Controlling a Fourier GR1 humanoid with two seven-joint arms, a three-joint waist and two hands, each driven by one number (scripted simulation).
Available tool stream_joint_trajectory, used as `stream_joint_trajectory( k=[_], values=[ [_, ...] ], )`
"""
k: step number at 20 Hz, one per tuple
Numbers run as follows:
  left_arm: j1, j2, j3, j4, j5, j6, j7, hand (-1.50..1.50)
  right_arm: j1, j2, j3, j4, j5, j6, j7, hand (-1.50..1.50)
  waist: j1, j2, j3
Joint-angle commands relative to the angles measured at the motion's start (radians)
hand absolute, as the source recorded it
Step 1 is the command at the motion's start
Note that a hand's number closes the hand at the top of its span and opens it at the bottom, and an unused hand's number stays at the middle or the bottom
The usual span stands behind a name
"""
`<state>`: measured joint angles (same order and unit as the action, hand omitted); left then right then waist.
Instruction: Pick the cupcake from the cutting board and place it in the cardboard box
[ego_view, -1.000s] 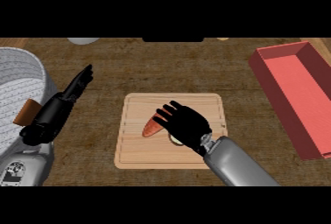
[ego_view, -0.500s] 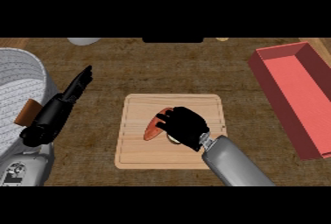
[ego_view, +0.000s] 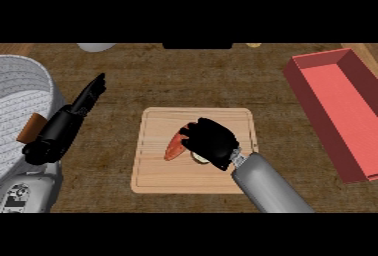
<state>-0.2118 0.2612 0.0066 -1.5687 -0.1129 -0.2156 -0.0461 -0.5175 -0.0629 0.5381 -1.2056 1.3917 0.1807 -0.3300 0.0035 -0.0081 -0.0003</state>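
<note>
- R hand (ego_view: 210, 142) over the middle of the cutting board (ego_view: 159, 176); fingers, spread wide 1 s ago, now curled down & clamped on the cupcake (ego_view: 175, 147).
- Cupcake mostly hidden under the palm: pale bit shows at the hand's lower edge. It sits on the board, same spot as before, not lifted.
- L hand (ego_view: 90, 92) at the view's left, above the bench (ego_view: 184, 75), fingers straight & together, pointing up; unchanged.
- Cardboard box (ego_view: 306, 95) at far right, well apart from the board, hasn't moved.
</note>
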Motion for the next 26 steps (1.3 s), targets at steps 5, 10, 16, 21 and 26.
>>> stream_joint_trajectory(
  k=[5, 10, 16, 21, 26],
  values=[
    [0.004, 0.0, 0.005, -0.013, -0.002, 0.006, -0.005, 0.0, -0.067, 0.031, -0.491, 0.139, -0.143, 0.001, 0.413, 1.5, -0.015, 0.029, 0.003],
    [-0.027, -0.012, -0.021, 0.026, -0.023, 0.001, -0.03, 0.0, -0.329, 0.06, -0.615, 0.26, -0.104, -0.101, 0.638, 1.5, 0.036, 0.027, 0.0],
    [-0.027, 0.003, 0.008, 0.053, -0.006, -0.024, -0.052, 0.0, -0.512, 0.004, -0.625, 0.391, -0.038, -0.203, 0.681, 1.5, 0.021, 0.015, 0.0],
    [-0.041, -0.012, 0.004, 0.069, -0.022, -0.004, -0.034, 0.0, -0.539, -0.029, -0.713, 0.35, -0.024, -0.335, 0.855, 1.5, 0.01, 0.016, 0.0],
    [0.023, -0.023, -0.01, 0.018, -0.032, 0.004, -0.054, 0.0, -0.584, -0.123, -0.814, 0.332, -0.028, -0.39, 0.98, 1.5, 0.014, 0.011, 0.0]
  ],
)
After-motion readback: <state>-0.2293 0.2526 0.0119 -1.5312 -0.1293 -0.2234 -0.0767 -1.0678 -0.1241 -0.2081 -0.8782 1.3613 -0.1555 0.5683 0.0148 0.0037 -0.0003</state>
